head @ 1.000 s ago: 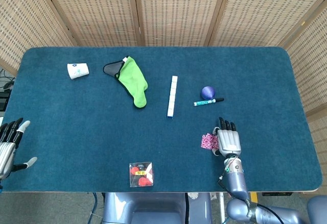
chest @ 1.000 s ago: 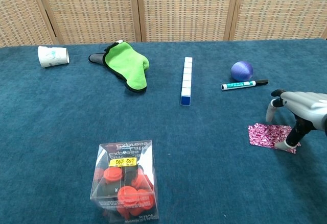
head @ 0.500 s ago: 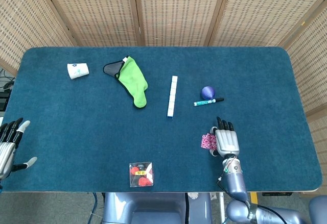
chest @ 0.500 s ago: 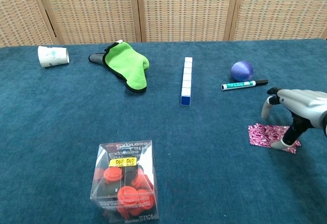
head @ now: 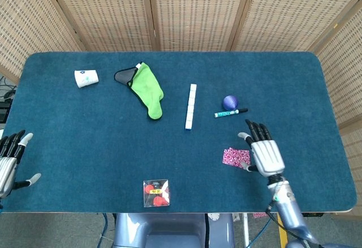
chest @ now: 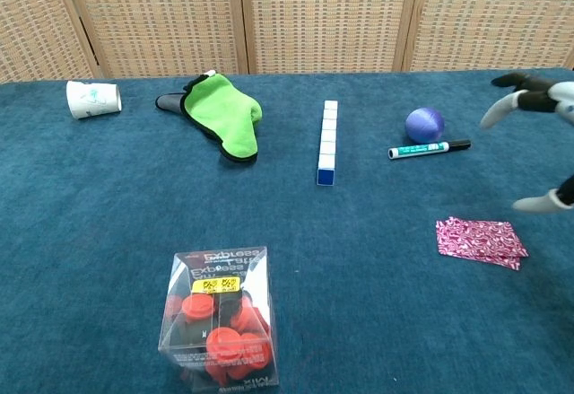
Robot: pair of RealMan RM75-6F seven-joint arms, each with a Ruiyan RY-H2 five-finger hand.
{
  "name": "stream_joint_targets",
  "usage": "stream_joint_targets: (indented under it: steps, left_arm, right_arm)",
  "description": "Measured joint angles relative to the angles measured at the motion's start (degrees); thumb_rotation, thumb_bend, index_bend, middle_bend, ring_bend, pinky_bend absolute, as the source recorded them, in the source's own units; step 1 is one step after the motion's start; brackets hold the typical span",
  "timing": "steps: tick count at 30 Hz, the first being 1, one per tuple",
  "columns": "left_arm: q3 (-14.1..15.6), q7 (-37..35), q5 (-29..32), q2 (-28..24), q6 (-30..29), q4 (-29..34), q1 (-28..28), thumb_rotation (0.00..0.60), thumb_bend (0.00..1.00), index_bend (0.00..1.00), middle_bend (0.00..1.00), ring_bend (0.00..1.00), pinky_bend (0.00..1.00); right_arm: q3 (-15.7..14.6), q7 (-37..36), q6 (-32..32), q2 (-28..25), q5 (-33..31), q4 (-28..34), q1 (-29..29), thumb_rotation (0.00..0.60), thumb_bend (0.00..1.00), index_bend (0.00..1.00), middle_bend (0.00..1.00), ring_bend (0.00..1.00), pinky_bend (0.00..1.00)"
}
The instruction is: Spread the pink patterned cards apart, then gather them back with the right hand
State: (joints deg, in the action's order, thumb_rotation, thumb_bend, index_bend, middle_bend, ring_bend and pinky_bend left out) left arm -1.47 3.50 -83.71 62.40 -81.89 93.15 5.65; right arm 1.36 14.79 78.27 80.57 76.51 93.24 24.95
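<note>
Hovering with fingers spread and nothing held, the right hand [head: 264,153] sits just right of the pink patterned cards [head: 235,157], which lie flat near the table's [head: 85,146] near-right edge, untouched.

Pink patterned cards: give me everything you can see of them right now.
The pink patterned cards lie flat on the blue table cloth, near the robot's right front edge. They show a pink-and-white swirled print and sit as a compact, slightly offset stack, edges just fanned at the right side, not spread apart. They look thin and papery. Nothing touches them: the right hand is raised beside them, fingers apart, holding nothing. The marker and purple ball lie farther back.
</note>
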Motion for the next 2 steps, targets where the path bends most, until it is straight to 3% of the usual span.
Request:
stream_joint_targets:
  steps: [2]
  left_arm:
    - [-0.04,0.16,0.02,0.14,-0.27,-0.01,-0.10,0.600,0.00,0.00,0.00,0.00,0.00]
  right_arm:
    - [-1.80,-7.27,2.84,-0.89,5.39,-5.51,-2.20,0.600,0.00,0.17,0.00,0.00,0.06]
